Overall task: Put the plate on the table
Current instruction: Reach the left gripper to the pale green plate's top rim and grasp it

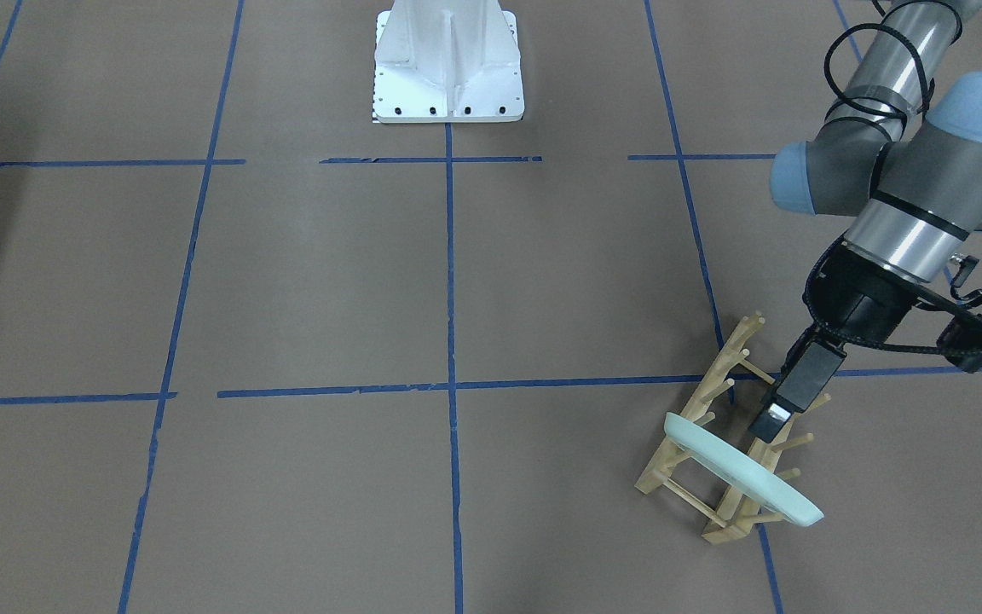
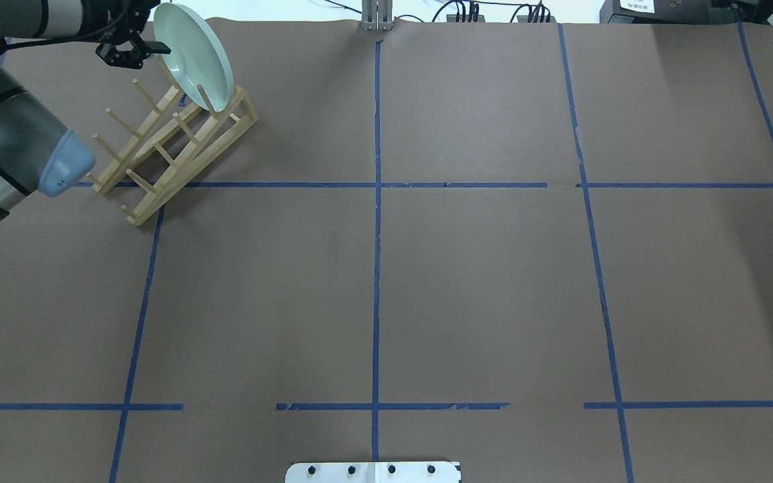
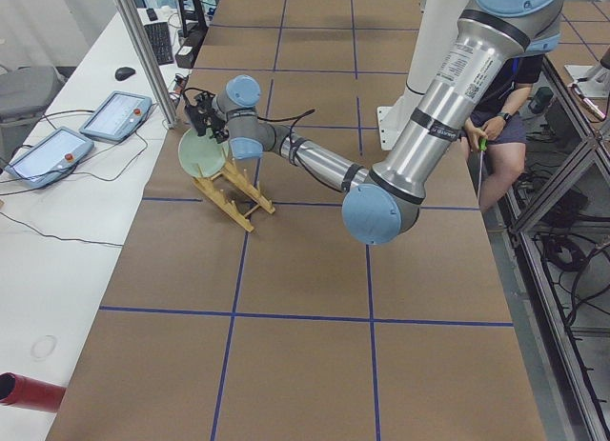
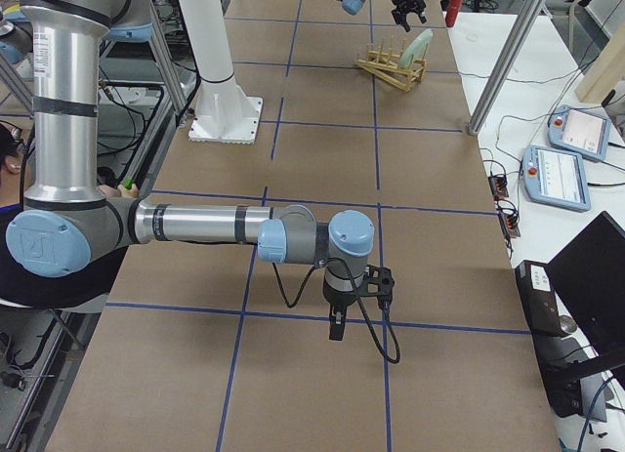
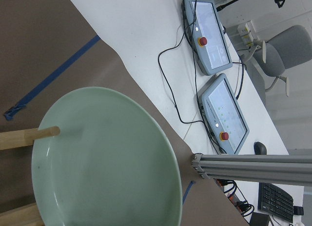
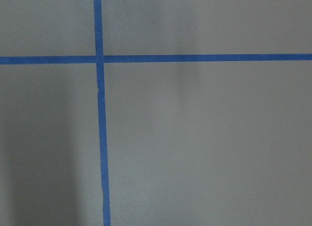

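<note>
Overhead exterior: plate (image 2: 195, 54) leans in the rack (image 1: 717, 375) on the worktop (image 2: 480, 288), left jaws at its rim; left and right jaws are open.

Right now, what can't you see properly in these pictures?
- Left gripper: hard to tell in the front and overhead views if it touches the plate.
- Plate's edge: cut off by the left wrist view's bottom border.
- Right gripper: small and dark, seen only in the right side view.
</note>
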